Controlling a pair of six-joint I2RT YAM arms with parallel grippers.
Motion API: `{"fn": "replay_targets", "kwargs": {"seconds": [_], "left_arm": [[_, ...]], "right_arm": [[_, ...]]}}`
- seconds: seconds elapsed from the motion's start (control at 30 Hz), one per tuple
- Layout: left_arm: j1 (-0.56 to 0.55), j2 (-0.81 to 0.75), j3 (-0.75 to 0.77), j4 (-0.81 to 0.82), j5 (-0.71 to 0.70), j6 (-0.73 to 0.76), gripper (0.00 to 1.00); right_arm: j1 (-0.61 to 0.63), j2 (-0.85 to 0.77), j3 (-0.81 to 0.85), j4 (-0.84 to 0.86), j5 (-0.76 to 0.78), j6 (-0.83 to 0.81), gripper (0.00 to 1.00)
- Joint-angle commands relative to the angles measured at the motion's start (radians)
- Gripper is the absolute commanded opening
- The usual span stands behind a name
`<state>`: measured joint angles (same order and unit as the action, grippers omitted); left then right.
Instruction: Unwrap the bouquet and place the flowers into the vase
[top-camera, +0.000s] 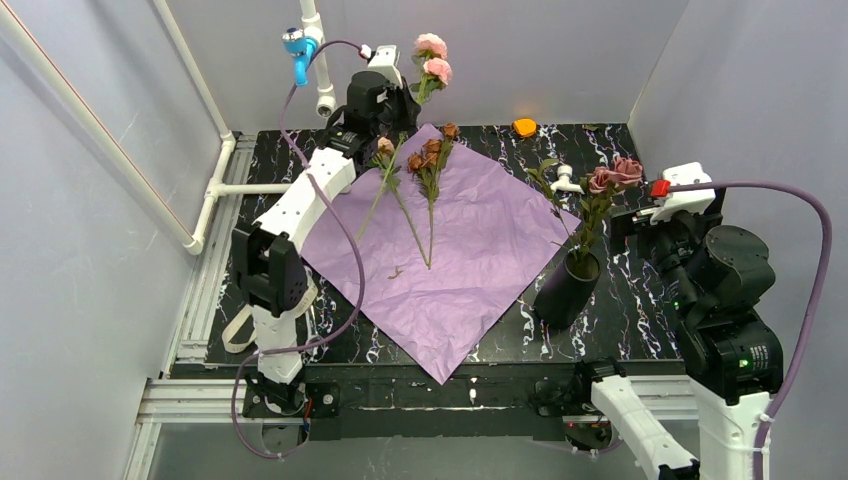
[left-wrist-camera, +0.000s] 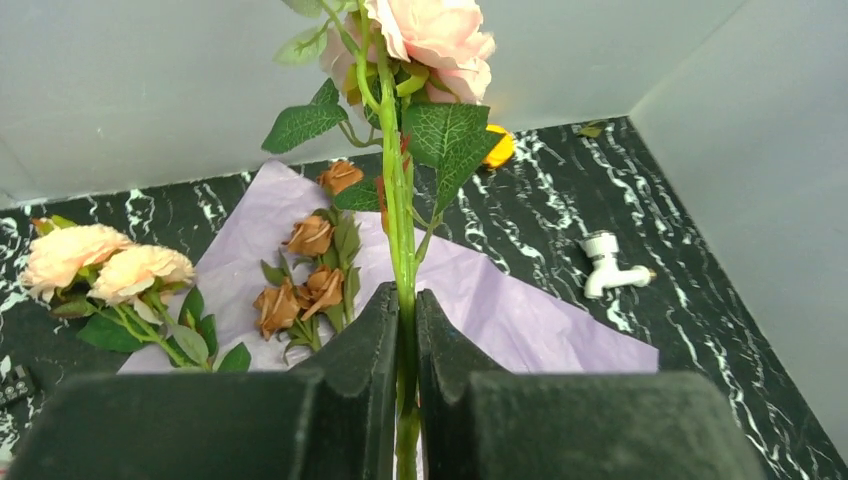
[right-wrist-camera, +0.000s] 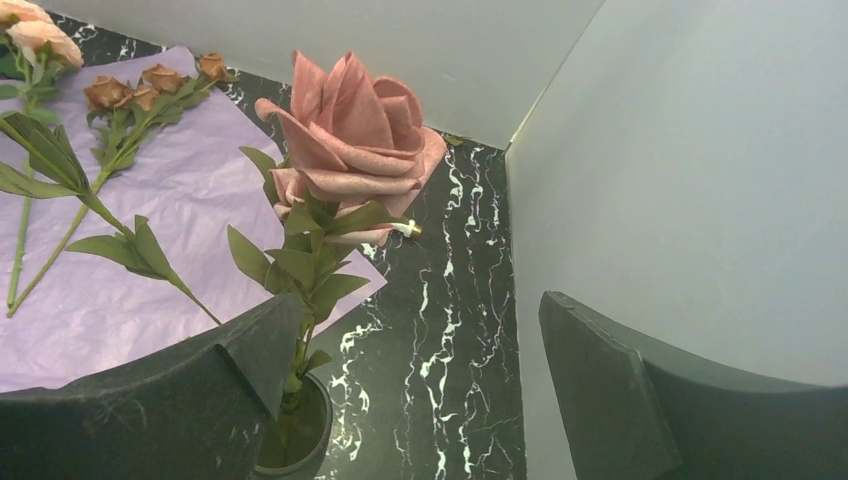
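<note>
Quick headcount. One vase (top-camera: 566, 290), one sheet of lilac paper (top-camera: 480, 250). Four stems by the look of it: one vase stem (top-camera: 586, 225), one raised stem (left-wrist-camera: 400, 230), and two flat stems (top-camera: 431, 215) on the paper, though the leaves make that last number fuzzy. Blooms: four brown roses (left-wrist-camera: 308, 235), two peach roses (left-wrist-camera: 100, 265) lying flat, two pink roses (top-camera: 433, 55) on the raised stem, and what looks like two dusty-pink roses (top-camera: 615, 175) above the vase. Ten-ish blooms all told. Odds and ends: one white tap (left-wrist-camera: 610, 265), one orange blob (top-camera: 524, 127), one blue fitting (top-camera: 297, 45) at the back. Two arms (top-camera: 300, 205) (top-camera: 725, 280).
</note>
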<state>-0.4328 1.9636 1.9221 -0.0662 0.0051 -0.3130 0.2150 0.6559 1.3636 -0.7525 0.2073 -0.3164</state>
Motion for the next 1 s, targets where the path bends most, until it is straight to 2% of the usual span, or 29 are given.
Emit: {"fn": "replay_targets", "kwargs": {"seconds": [0.0,0.13,0.27,0.37,0.5,0.7,0.87,0.97], "left_arm": [[-0.008,-0.170,-0.058,0.132,0.043,0.067,0.00],[-0.032,-0.299,-0.159,0.193,0.126,0.103,0.00],[-0.076,-0.432,-0.281,0.210,0.162,0.147,0.00],[-0.128,-0.511,-0.399,0.163,0.104,0.221,0.00],[-0.135,-0.546,-0.527,0.076,0.092,0.245,0.00],[-0.138,-0.560,-0.699,0.058,0.160,0.307,0.00],[-0.136,-0.607,-0.787,-0.134,0.151,0.487,0.00],[-0.136,-0.608,-0.811,-0.336,0.193,0.606,0.00]], "right_arm": [[-0.006,-0.018,-0.003,0.076,0.026,0.064,0.98],[-0.006,-0.003,0.029,0.081,-0.028,0.117,0.98],[-0.006,0.063,0.109,0.079,-0.153,0.165,0.98],[-0.006,0.104,0.152,0.080,-0.169,0.186,0.99],[-0.006,0.103,0.153,0.093,-0.158,0.187,0.98],[-0.006,0.089,0.135,0.092,-0.163,0.182,0.99],[-0.006,0.087,0.151,0.066,-0.135,0.142,0.98],[-0.006,0.082,0.154,0.052,-0.123,0.138,0.98]]}}
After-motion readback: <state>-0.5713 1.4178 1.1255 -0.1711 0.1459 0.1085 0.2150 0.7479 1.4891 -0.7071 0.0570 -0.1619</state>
